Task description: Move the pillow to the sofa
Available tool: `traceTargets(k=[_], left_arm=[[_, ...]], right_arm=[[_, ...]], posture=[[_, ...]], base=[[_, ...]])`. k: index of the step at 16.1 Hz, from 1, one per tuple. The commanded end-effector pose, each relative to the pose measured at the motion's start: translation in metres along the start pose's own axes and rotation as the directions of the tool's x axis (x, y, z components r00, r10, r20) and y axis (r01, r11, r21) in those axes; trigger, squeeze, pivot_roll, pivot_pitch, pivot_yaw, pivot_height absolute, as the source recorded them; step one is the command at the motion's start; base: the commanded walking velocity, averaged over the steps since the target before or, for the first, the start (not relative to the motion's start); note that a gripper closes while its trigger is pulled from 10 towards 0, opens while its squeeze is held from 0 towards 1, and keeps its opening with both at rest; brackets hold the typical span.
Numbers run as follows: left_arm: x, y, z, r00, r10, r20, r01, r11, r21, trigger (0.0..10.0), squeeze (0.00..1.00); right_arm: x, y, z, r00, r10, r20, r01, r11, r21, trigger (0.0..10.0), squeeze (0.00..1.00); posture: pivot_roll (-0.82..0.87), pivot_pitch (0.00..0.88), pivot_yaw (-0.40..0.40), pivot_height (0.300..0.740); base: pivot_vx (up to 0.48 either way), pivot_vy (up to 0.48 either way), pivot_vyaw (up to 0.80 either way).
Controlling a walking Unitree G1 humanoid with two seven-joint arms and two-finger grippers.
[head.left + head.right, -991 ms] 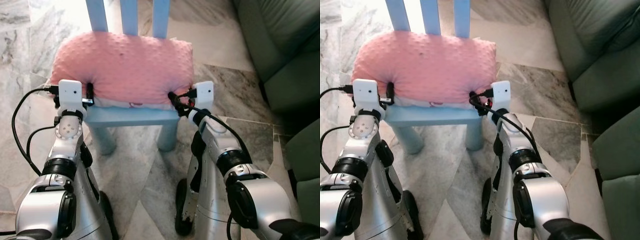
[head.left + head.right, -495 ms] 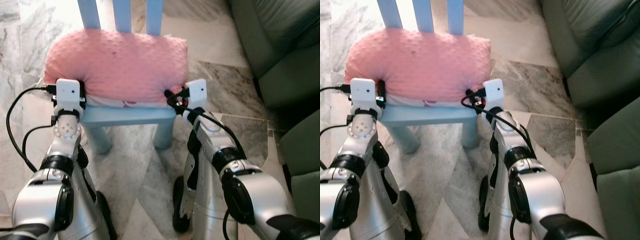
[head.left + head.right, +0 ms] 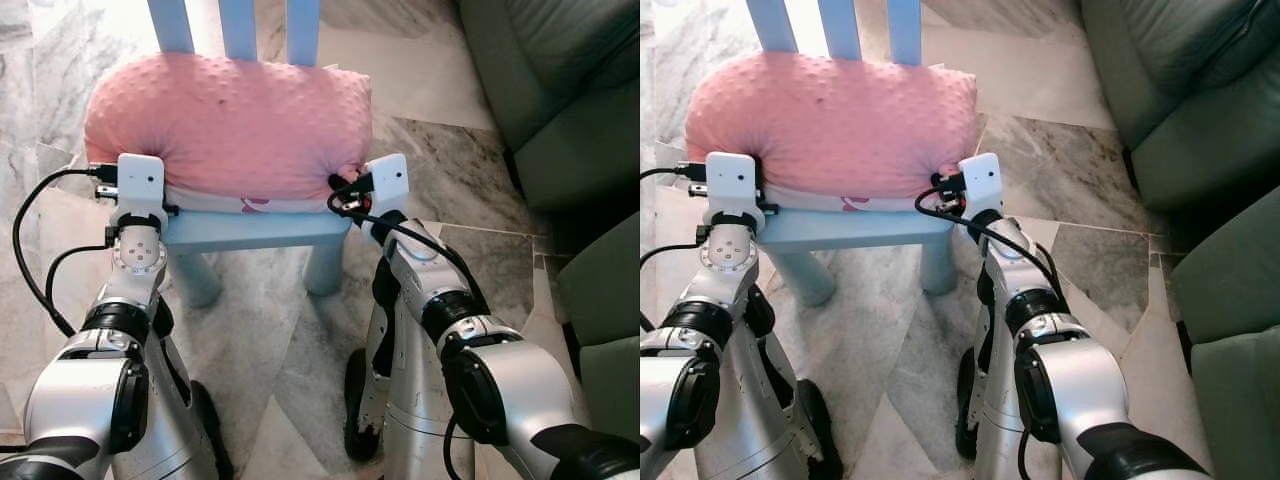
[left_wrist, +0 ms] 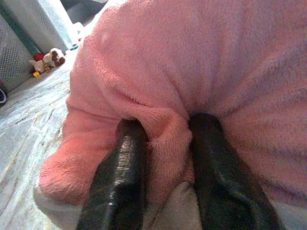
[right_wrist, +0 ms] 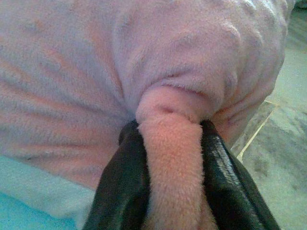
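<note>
Left eye view: pillow (image 3: pixel 225 125) on chair (image 3: pixel 255 228) | both grippers' fingers (image 4: pixel 120 177) pinch pillow folds | no readable writing

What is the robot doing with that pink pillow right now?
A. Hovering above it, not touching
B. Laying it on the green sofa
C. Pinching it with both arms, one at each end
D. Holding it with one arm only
C: the left gripper and right gripper each have a fold of the pink pillow squeezed between their jaws, on the blue chair.

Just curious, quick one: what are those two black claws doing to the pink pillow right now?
Left gripper: closed, pinching a fold of the pillow.
Right gripper: closed, pinching a fold at the pillow's other end.
</note>
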State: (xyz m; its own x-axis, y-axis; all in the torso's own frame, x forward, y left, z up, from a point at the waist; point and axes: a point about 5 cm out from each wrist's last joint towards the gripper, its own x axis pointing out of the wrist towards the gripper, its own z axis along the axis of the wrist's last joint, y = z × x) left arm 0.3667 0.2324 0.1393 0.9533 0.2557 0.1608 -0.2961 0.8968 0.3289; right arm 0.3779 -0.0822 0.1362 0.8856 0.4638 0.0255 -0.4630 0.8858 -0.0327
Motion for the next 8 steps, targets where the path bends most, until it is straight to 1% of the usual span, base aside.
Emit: traceTargets(k=[1,4,5,8], left_arm=[[-0.01,0.004,-0.025,0.994,0.003,-0.11,0.001,0.999,0.033,0.0,0.0],[-0.008,0.004,-0.022,0.995,-0.001,-0.097,0.003,1.0,0.017,0.0,0.0],[-0.007,0.001,-0.018,0.996,-0.022,-0.088,0.023,1.0,0.0,0.0,0.0],[-0.004,-0.005,-0.013,0.996,-0.044,-0.084,0.044,0.999,0.002,0.0,0.0]], right_arm=[[-0.006,0.001,-0.018,0.997,0.003,-0.082,-0.002,1.0,0.017,0.0,0.0],[-0.002,0.007,-0.013,0.997,0.03,-0.075,-0.03,1.0,0.002,0.0,0.0],[0.001,0.01,-0.01,0.997,0.04,-0.071,-0.04,0.999,-0.006,0.0,0.0],[0.006,0.013,-0.004,0.997,0.044,-0.063,-0.044,0.999,-0.008,0.0,0.0]], posture=[[0.01,0.366,-0.125,0.348],[0.01,0.369,-0.131,0.348],[0.01,0.368,-0.133,0.348],[0.02,0.354,-0.135,0.348]], base=[[0.0,0.0,0.0],[0.0,0.0,0.0],[0.0,0.0,0.0],[0.0,0.0,0.0]])
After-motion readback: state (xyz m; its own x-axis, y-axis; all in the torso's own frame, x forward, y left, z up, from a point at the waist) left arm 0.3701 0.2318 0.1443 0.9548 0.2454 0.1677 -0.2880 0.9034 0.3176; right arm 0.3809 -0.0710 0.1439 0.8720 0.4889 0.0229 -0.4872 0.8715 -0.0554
